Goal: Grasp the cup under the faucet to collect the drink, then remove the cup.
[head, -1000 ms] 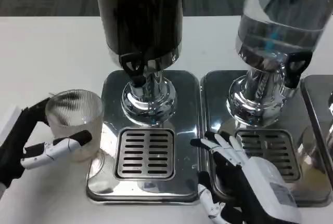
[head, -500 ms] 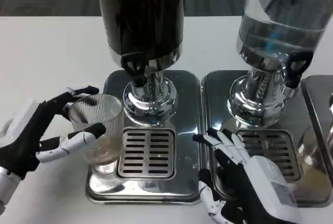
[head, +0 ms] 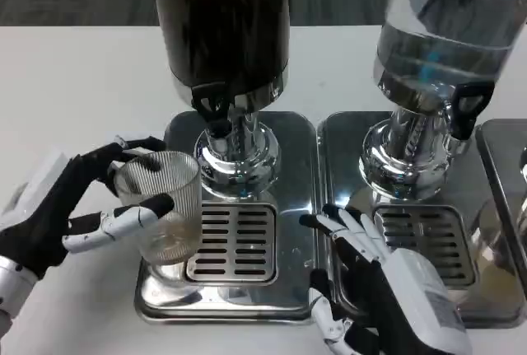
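Observation:
My left hand (head: 62,211) grips a clear ribbed glass cup (head: 162,207), fingers wrapped around its far and near sides. The cup looks empty and is held upright at the left edge of the steel drip tray (head: 288,149), beside the slotted grate (head: 237,242). It sits left of and below the black faucet tap (head: 212,108) of the dark drink dispenser (head: 221,21). My right hand (head: 375,277) is open, fingers spread, low over the gap between the two drip trays.
A second dispenser with clear liquid (head: 449,25) stands on the right over its own tray (head: 486,289) and grate (head: 428,244). A further steel tray edge (head: 510,165) shows at far right. White table (head: 74,91) stretches left.
My left hand has carried the cup rightward from the table onto the left edge of the drip tray, closer to the tap. The right hand barely shifted.

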Controlling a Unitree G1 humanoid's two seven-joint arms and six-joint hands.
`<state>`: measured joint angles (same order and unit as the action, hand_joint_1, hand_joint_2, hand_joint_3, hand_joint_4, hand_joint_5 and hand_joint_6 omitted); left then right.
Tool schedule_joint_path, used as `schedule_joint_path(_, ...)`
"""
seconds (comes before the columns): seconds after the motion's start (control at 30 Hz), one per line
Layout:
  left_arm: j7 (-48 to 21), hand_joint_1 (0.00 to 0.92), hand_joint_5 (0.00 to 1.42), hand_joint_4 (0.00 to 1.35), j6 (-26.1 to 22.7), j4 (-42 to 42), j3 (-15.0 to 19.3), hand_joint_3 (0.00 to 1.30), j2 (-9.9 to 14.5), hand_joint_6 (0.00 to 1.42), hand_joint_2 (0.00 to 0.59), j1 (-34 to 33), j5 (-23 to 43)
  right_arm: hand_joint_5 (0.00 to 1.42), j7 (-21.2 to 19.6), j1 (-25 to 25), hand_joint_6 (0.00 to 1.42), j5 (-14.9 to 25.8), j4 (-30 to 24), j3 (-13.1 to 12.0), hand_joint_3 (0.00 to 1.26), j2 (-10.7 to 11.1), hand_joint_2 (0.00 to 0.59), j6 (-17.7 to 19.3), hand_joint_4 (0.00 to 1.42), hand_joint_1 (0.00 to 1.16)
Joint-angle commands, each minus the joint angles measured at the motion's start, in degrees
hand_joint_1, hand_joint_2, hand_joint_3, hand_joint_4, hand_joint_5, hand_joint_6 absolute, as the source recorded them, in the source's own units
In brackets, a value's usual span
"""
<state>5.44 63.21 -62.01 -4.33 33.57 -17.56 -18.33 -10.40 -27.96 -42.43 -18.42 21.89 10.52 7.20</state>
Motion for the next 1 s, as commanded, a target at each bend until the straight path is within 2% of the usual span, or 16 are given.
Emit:
schedule_joint_path(0.03,0.7,0.396,0.74,0.50,1.6,1.3,0.6,0.41,0.0,0.73,0.161,0.5,0.1,0.01,0.1,-0.5,0.14,0.0,-1.2,-0.3,0.19,0.4,0.586,-0.1,0.06,0.50)
schedule_joint_path(0.47,1.1,0.397,0.75,0.51,2.2,2.7,1.8,0.42,-1.0,0.74,0.161,0.4,0.2,0.01,0.3,-1.4,0.14,1.0,-1.9,-0.8,0.21,1.0,0.586,0.1,0.07,0.50)
schedule_joint_path(0.7,2.0,0.397,0.75,0.51,2.3,3.0,1.6,0.42,-1.1,0.73,0.161,-0.3,-1.0,0.01,-0.3,-1.9,0.14,0.9,-2.0,-0.4,0.21,0.6,0.586,0.2,0.08,0.50)
schedule_joint_path(1.0,4.9,0.397,0.74,0.51,2.2,2.7,0.5,0.42,-1.2,0.73,0.162,-2.4,-5.5,0.01,-1.0,-2.8,0.14,0.6,-2.2,-0.4,0.17,0.1,0.586,0.1,0.08,0.50)
